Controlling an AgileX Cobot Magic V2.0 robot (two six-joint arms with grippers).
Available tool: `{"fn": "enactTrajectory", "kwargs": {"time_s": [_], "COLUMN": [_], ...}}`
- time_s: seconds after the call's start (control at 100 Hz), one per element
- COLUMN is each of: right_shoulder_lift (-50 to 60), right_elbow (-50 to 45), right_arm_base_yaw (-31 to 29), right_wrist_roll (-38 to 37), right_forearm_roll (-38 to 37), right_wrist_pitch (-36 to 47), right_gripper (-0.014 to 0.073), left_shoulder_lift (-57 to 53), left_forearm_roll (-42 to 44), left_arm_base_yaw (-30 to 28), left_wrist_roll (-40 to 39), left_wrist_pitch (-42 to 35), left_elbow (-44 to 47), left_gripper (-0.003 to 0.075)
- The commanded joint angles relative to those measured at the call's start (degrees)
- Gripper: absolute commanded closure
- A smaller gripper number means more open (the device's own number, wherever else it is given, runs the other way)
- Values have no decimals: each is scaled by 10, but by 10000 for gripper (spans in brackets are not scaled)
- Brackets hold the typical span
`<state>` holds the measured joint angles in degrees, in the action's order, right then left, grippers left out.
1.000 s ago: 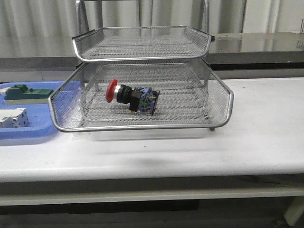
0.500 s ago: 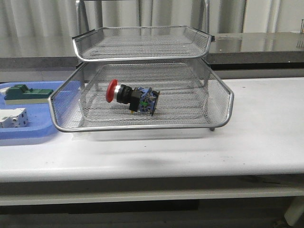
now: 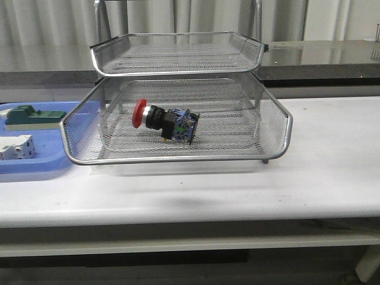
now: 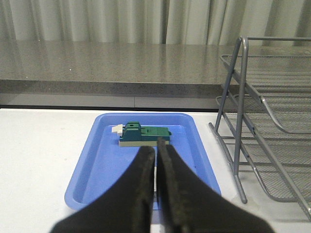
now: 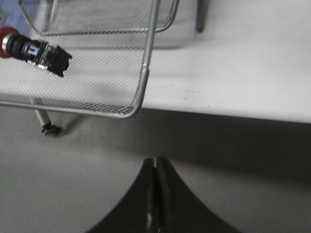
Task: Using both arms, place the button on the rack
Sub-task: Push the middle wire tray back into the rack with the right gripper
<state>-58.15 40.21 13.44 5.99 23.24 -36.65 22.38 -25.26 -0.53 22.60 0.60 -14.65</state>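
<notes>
Button [image 3: 164,122] and rack [image 3: 178,155] are already together: the switch lies on its side on the mesh floor of the rack's lower visible tier, a little left of the tier's middle, with nothing touching it. Neither arm appears in the front view. From the left wrist camera, the left gripper [image 4: 157,153] hangs above the near end of the blue tray [image 4: 100,167], which sits just beside the rack's left side; its two black fingers [image 4: 142,189] are pressed together with only a thin seam between them, and they grasp nothing. From the right wrist camera, the right gripper [image 5: 155,167] points down over the front edge of the white table [image 3: 332,172], off the rack's front right corner and well apart from the button; its fingers [image 5: 167,204] are likewise clenched flat against each other and empty. The button's red mushroom cap faces the rack's left wall, followed by a silver collar, a black barrel and a blue-and-black contact block that points toward the rack's right and slightly forward, so the whole piece lies at a slant. In the blue tray, left of the rack, rest a green block [image 4: 144,134] and, nearer the front, a white block [image 3: 15,146].
</notes>
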Motion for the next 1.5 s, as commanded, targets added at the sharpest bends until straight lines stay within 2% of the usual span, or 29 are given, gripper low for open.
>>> {"fn": "enactTrajectory", "kwargs": {"time_s": [0.0, 0.27, 0.79, 1.25, 1.49], "right_shoulder_lift": [-37, -164, -355, -413, -428], "right_elbow": [16, 64, 212, 283, 319], "right_arm_base_yaw": [35, 131, 265, 283, 264], "right_wrist_roll": [18, 20, 20, 20, 20], "right_forearm_roll": [25, 16, -101, -217, -263], "right_wrist_pitch": [47, 63, 25, 22, 41], "right_gripper": [659, 659, 659, 659, 659], "left_shoulder_lift": [3, 3, 3, 3, 3], "left_forearm_roll": [-4, -4, -4, -4, -4], "left_arm_base_yaw": [1, 1, 1, 1, 1], "left_wrist_roll": [-4, -4, -4, -4, -4], "left_wrist_pitch": [-44, -44, -44, -44, -44], "left_elbow": [-16, -16, -16, -16, -16], "left_gripper": [716, 716, 716, 716, 716]}}
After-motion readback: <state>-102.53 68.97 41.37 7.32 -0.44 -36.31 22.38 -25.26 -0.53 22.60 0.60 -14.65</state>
